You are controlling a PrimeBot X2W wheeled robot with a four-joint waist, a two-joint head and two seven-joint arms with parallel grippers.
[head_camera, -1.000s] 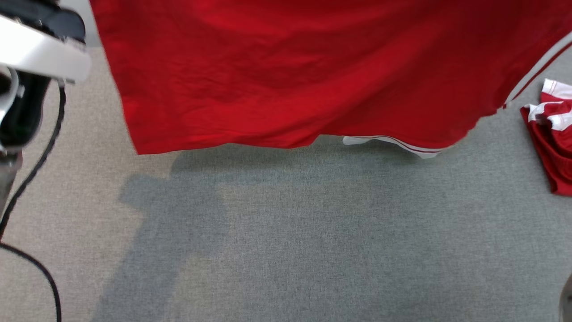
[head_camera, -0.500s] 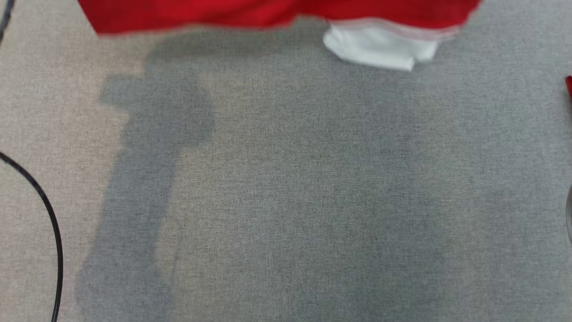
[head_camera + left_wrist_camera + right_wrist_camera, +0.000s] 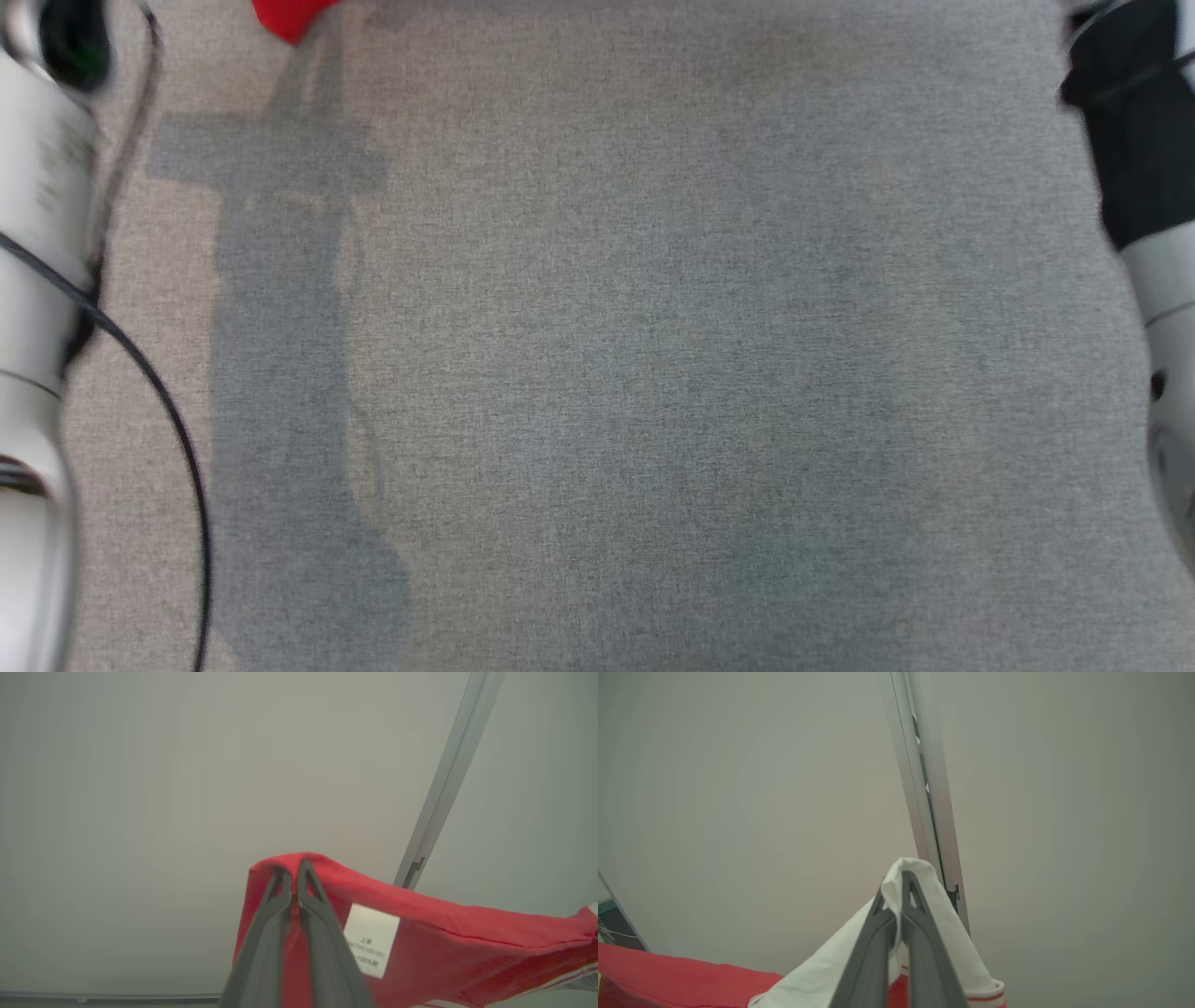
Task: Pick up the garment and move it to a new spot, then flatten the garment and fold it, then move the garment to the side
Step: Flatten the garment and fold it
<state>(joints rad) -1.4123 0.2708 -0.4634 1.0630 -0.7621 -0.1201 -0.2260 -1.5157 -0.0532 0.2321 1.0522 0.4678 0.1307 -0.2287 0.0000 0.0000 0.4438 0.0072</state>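
The garment (image 3: 289, 17) is cut off by the head view's far edge, leaving a red corner. The left forearm (image 3: 37, 280) and right forearm (image 3: 1162, 280) are blurred and cropped at the sides. Print on the label (image 3: 371, 940) is small and only partly readable.

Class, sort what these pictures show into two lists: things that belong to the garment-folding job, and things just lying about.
Belongs to the job: red garment; left gripper, shut on its red edge; right gripper, shut on its white part.
Just there: black cable; metal post; plain wall.
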